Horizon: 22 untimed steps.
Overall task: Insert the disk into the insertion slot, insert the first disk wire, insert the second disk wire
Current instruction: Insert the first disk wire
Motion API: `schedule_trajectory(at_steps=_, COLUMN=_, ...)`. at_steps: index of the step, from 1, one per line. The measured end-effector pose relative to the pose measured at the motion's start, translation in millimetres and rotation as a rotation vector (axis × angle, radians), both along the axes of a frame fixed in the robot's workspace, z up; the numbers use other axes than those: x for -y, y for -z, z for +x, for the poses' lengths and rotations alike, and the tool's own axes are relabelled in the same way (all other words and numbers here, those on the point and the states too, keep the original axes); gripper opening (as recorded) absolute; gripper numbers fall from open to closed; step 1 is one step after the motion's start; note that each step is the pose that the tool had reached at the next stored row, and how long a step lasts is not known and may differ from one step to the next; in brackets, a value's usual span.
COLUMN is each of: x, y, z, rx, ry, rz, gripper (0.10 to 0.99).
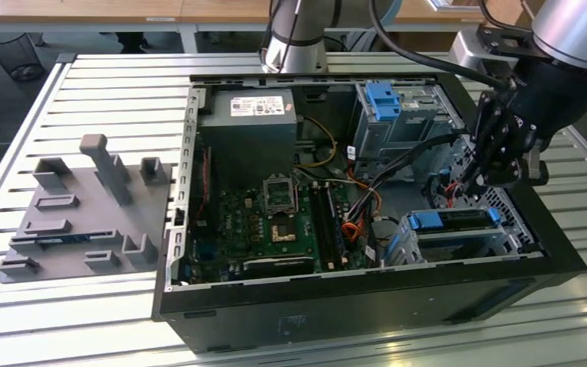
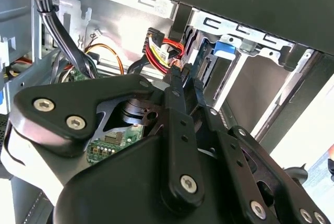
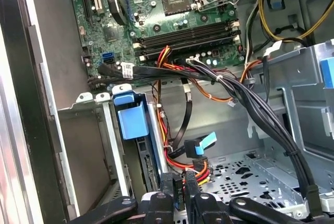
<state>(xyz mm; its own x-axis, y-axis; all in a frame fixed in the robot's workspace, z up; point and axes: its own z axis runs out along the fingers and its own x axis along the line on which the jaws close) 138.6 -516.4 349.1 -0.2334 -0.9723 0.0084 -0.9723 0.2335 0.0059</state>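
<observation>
We find the disk [image 1: 455,219] seated in the insertion slot [image 1: 413,246], at 4 o'clock in the case [image 1: 375,306]. We judge the fingers [image 2: 176,98] part open, apparently pinching the red-yellow wire [image 2: 166,52]; 2 wires appear unplugged.

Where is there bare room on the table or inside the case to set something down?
Bare slatted table beyond the grey fixture plate and in front of it, at the exterior view's left. Inside, perforated case floor beside the insertion slot. Crowded: wires between motherboard and hand.
</observation>
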Motion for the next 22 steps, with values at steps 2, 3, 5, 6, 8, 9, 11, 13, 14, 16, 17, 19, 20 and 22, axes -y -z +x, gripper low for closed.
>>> schedule_trajectory(at_steps=2, x=-1.1, y=0.1, z=0.9, rx=0.0, ry=0.004, rz=-0.008, gripper=0.235)
schedule_trajectory(at_steps=3, x=-1.8, y=0.2, z=1.7, rx=0.0, ry=0.006, rz=-0.01, gripper=0.235)
schedule_trajectory(at_steps=5, x=-3.2, y=0.2, z=3.8, rx=-0.0001, ry=0.014, rz=-0.012, gripper=0.235)
schedule_trajectory(at_steps=6, x=-3.6, y=0.2, z=4.7, rx=-0.0001, ry=0.019, rz=-0.012, gripper=0.235)
schedule_trajectory(at_steps=8, x=-3.9, y=0.3, z=5.4, rx=-0.0001, ry=0.026, rz=-0.012, gripper=0.235)
schedule_trajectory(at_steps=9, x=-4.0, y=0.2, z=5.5, rx=-0.0002, ry=0.029, rz=-0.012, gripper=0.235)
schedule_trajectory(at_steps=11, x=-4.2, y=0.2, z=5.8, rx=-0.0002, ry=0.033, rz=-0.013, gripper=0.235)
schedule_trajectory(at_steps=13, x=-4.2, y=0.2, z=5.8, rx=-0.0002, ry=0.033, rz=-0.016, gripper=0.235)
schedule_trajectory(at_steps=14, x=-4.1, y=0.2, z=5.9, rx=-0.0001, ry=0.033, rz=-0.017, gripper=0.235)
schedule_trajectory(at_steps=16, x=-4.1, y=0.2, z=5.9, rx=-0.0001, ry=0.033, rz=-0.017, gripper=0.235)
schedule_trajectory(at_steps=17, x=-4.1, y=0.2, z=5.9, rx=-0.0001, ry=0.033, rz=-0.018, gripper=0.224)
schedule_trajectory(at_steps=19, x=-4.1, y=0.2, z=5.9, rx=-0.0001, ry=0.029, rz=-0.018, gripper=0.165)
schedule_trajectory(at_steps=20, x=-4.2, y=0.2, z=6.0, rx=0.0001, ry=0.014, rz=-0.018, gripper=0.165)
schedule_trajectory(at_steps=22, x=-4.2, y=0.3, z=6.0, rx=0.0004, ry=-0.022, rz=-0.018, gripper=0.165)
